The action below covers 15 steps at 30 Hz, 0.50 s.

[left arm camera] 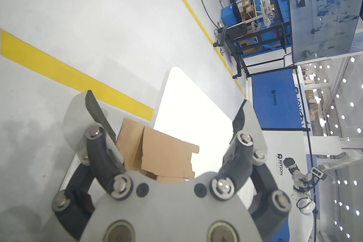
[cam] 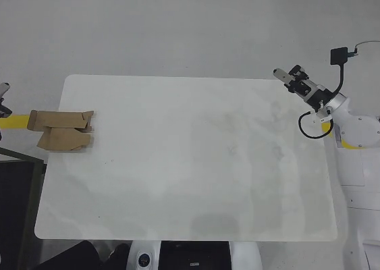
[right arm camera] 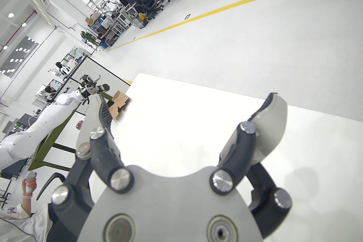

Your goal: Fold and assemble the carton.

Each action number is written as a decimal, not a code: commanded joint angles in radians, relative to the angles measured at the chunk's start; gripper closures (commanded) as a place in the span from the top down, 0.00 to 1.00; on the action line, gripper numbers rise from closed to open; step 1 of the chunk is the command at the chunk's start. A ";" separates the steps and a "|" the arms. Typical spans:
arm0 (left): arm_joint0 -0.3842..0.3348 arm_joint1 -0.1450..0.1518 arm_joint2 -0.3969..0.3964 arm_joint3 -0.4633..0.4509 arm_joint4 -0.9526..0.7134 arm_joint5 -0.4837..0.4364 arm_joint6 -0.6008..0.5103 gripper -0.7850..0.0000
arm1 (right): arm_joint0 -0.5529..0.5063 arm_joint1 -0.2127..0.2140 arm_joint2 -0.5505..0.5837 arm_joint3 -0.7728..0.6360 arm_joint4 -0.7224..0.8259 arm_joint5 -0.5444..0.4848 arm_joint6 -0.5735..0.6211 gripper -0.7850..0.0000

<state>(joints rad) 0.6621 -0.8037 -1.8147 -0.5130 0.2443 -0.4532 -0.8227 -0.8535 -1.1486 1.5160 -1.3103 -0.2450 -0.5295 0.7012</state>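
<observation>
The flattened brown carton [cam: 61, 129] lies at the left edge of the surface [cam: 196, 155], near the far corner and partly overhanging it. The left end effector [left arm camera: 167, 107] hangs just beyond that edge with its fingers apart and holding nothing. The right end effector [right arm camera: 184, 104], also spread wide, is by the far right corner.

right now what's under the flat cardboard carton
The white table lies under part of the carton; its other end hangs past the table edge over the floor. Whatever sits directly beneath the cardboard is covered.

Top cam high, looking straight down on the whole white rounded table [cam: 196, 155]; wrist cams off opposite ends face inward, left near, right far from shared flattened brown cardboard carton [cam: 61, 129].
</observation>
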 commanded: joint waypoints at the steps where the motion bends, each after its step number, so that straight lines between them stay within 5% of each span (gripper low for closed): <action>1: -0.006 0.004 0.010 0.029 0.020 0.003 0.012 1.00 | 0.000 0.000 0.000 0.000 0.000 0.000 0.000 1.00; 15: -0.053 -0.009 0.100 0.179 0.061 0.047 -0.061 1.00 | 0.000 0.000 0.000 0.000 0.000 0.000 0.000 1.00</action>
<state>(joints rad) 0.6140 -0.8109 -1.7189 -0.3449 0.3128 -0.4053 -0.8771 -0.8535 -1.1486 1.5160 -1.3103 -0.2450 -0.5295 0.7012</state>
